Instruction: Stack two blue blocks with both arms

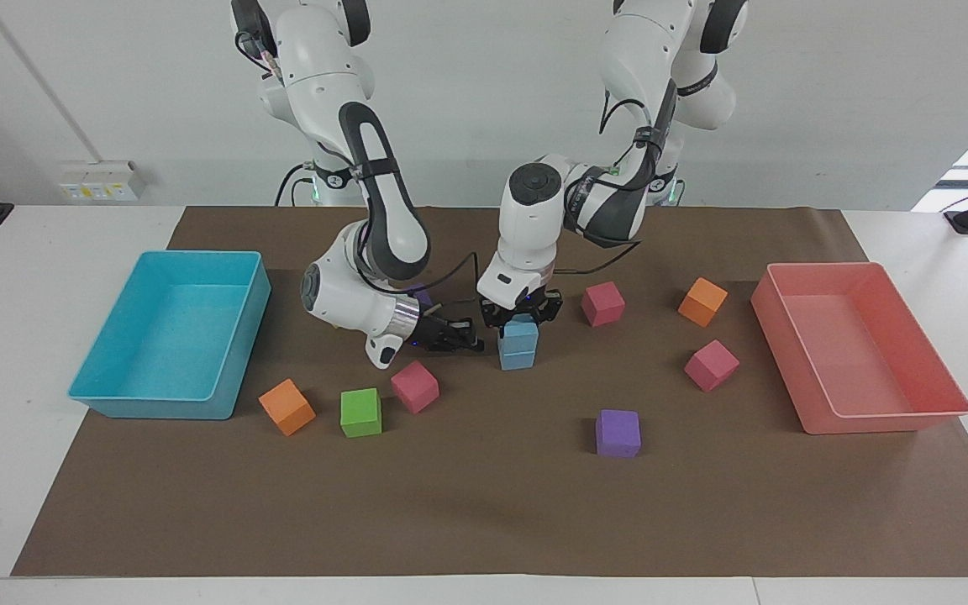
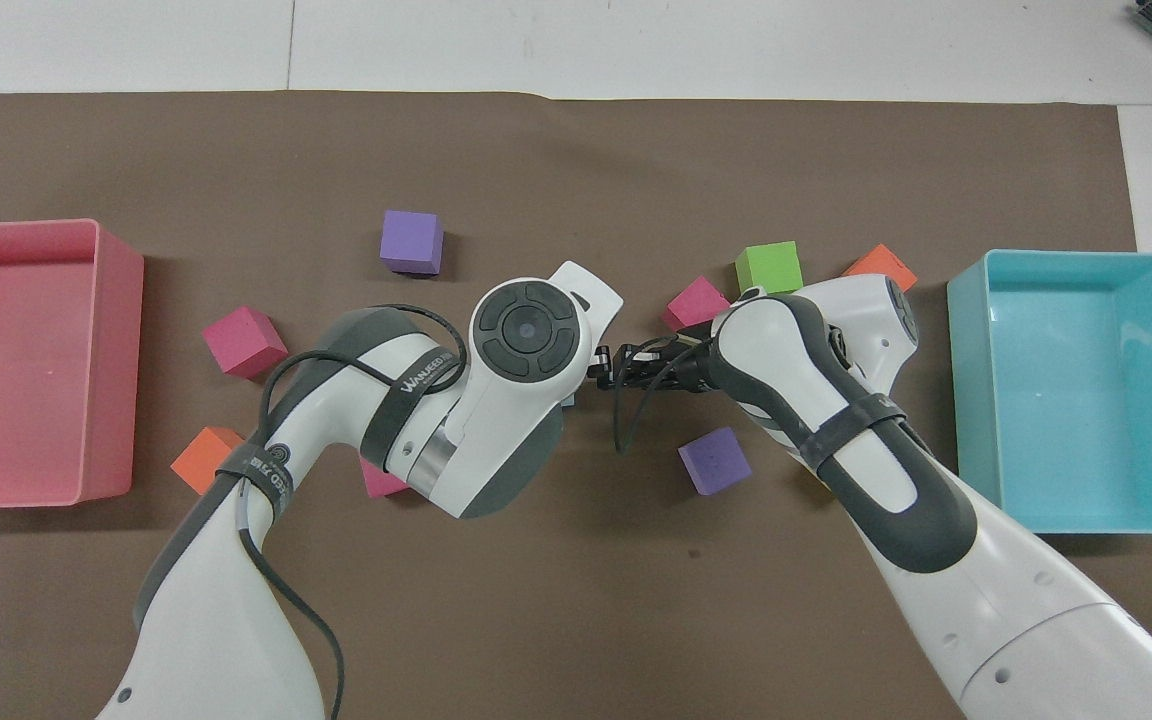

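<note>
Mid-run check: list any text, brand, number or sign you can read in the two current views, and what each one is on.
Strap on the left arm: printed white lettering, too blurred to read with certainty.
Cable collar on the left arm's forearm: white printing, too small to read.
Wall socket plate: yellow stickers, unreadable.
The blue blocks, other cubes and both trays: no text.
</note>
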{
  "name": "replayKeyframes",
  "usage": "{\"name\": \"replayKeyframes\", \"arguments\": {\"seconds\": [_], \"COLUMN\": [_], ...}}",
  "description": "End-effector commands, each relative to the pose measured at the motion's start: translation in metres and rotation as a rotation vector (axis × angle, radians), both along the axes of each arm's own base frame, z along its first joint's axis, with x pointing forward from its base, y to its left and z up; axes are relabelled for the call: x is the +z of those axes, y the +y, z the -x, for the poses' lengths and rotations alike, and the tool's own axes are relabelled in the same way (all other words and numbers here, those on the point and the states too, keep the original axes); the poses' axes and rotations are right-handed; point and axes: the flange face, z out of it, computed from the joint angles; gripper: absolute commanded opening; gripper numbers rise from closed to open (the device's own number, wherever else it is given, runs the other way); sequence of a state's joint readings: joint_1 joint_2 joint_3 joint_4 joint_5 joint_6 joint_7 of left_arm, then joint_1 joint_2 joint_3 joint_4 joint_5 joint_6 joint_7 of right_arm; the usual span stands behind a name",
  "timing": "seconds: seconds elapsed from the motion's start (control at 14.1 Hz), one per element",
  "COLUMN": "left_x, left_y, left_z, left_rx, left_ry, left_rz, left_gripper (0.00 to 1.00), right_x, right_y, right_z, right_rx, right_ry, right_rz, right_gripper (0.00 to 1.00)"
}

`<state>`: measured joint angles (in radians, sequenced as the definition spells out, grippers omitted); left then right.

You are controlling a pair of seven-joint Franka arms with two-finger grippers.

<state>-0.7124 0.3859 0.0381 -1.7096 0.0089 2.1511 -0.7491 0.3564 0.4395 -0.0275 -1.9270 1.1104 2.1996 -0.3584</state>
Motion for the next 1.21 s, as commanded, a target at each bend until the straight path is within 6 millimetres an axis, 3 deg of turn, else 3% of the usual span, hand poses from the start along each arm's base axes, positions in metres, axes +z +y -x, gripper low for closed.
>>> {"name": "replayKeyframes", "arguments": {"seconds": [0.0,1.14], "left_x": [0.0020,-0.0007], "left_y": [0.0045,0.0009], "left_z": [0.0002,0.0037], "left_rx": [-0.002,-0.012], "left_ry": [-0.017,-0.014], "left_rz": [-0.016,-0.015], "left_gripper": [0.10,0.12], "right_x": [-0.0003,-0.0003], "right_y": [-0.0037,-0.0037], "right_z": [0.0029,0.0029], "right_rx": [-0.005,-0.005], "right_ry": [-0.017,-0.017], "right_rz": [-0.026,-0.026], "right_gripper": [0.00,0.00]}}
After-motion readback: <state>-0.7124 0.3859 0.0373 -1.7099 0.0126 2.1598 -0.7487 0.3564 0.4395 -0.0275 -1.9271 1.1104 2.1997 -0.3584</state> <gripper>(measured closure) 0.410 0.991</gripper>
